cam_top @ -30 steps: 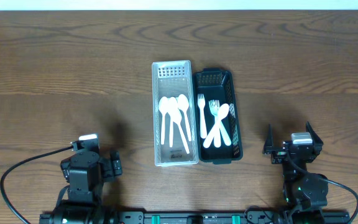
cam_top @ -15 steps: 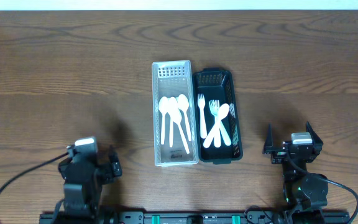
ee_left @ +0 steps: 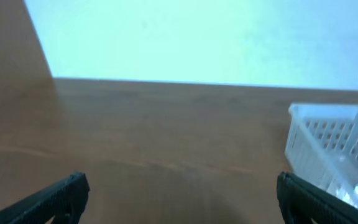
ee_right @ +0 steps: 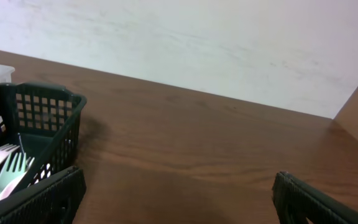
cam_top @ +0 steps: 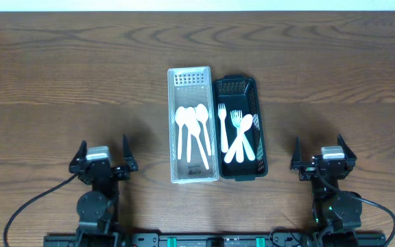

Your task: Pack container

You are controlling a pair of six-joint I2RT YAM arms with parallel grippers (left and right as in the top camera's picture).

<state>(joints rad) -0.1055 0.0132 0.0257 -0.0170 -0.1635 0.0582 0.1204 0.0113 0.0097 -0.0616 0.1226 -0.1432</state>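
A clear white basket holds four white plastic spoons. Beside it on the right, a dark green basket holds several white plastic forks. My left gripper is open and empty near the front edge, left of the white basket, which shows at the right of the left wrist view. My right gripper is open and empty near the front edge, right of the green basket, which shows at the left of the right wrist view with forks in it.
The two baskets stand side by side in the middle of the brown wooden table. Cables loop from both grippers out and back to the front edge. A pale wall stands behind the table's far edge.
My left arm has swung back to face forward and its jaws are still wide open. The right arm and the baskets have not moved.
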